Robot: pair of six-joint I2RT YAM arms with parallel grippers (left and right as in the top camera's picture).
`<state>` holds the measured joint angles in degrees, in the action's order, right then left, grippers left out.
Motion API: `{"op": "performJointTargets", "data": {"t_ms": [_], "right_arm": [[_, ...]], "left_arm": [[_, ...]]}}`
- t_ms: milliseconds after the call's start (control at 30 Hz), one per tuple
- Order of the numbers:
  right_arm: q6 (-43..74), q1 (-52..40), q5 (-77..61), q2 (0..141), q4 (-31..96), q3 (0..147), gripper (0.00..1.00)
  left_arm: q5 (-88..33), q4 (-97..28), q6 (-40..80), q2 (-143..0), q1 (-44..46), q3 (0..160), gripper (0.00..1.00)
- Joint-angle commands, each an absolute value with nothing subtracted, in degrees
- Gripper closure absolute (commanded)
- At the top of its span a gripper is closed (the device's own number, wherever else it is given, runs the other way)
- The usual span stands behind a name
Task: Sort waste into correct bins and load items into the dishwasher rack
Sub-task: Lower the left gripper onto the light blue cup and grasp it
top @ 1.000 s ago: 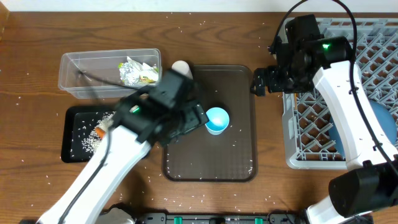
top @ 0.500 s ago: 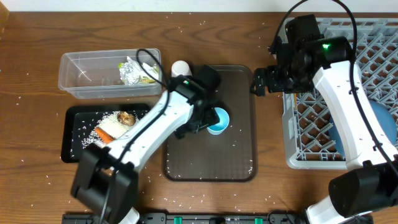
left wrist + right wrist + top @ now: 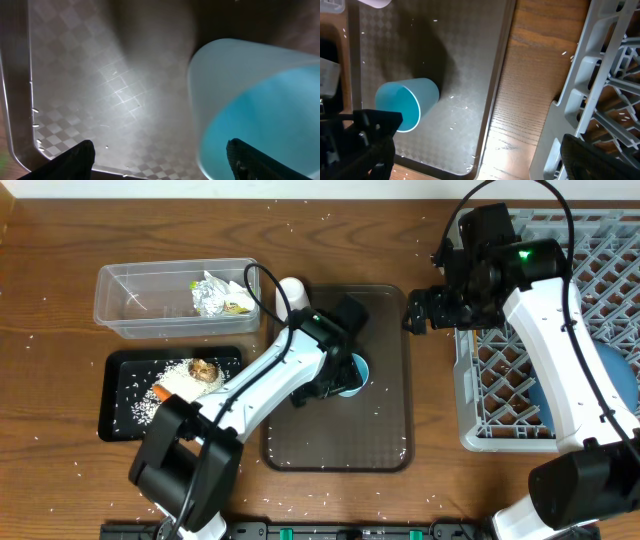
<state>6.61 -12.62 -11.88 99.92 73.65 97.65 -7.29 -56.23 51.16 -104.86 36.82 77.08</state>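
The light-blue cup [image 3: 352,367] sits on the dark-brown serving tray [image 3: 385,420], its opening facing up. My left gripper [image 3: 333,377] is open right at the cup. In the left wrist view [image 3: 160,162] one finger is over the cup's inside [image 3: 260,115] and the other is outside, so the jaws straddle its wall. My right gripper [image 3: 420,310] hangs open and empty over the wood between the serving tray and the grey rack [image 3: 500,380]. The right wrist view shows the cup [image 3: 407,102] too. A white cup [image 3: 290,288] stands by the tray's far left corner. Chopsticks and bowl are out of view.
The clear tub [image 3: 130,305] holds the foil wrapper [image 3: 222,293]. The black tray [image 3: 115,415] holds rice [image 3: 165,385], the brown lump [image 3: 205,369] and the carrot [image 3: 160,393]. A blue plate [image 3: 612,380] sits in the rack, partly behind my right arm. Rice grains are scattered on the table.
My left arm lowered its open jaws over the light-blue cup's wall. The right arm has not moved.
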Motion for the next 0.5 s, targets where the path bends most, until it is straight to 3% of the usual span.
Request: {"op": "performJointTargets", "data": {"t_ms": [0,167,333,467], "right_arm": [[7.2,-13.6,-11.6,99.8,73.6,97.4,0.01],[7.2,-13.6,-11.6,99.8,73.6,97.4,0.01],[7.2,-13.6,-11.6,99.8,73.6,97.4,0.01],[7.2,-13.6,-11.6,99.8,73.6,97.4,0.01]], "left_arm": [[-6.4,-56.2,50.7,-106.8,36.8,76.1,0.14],[-6.4,-56.0,50.7,-107.5,36.7,76.1,0.18],[-6.6,-56.0,50.7,-107.5,36.4,76.1,0.38],[-5.8,-56.0,51.4,-107.5,36.4,76.1,0.45]]}}
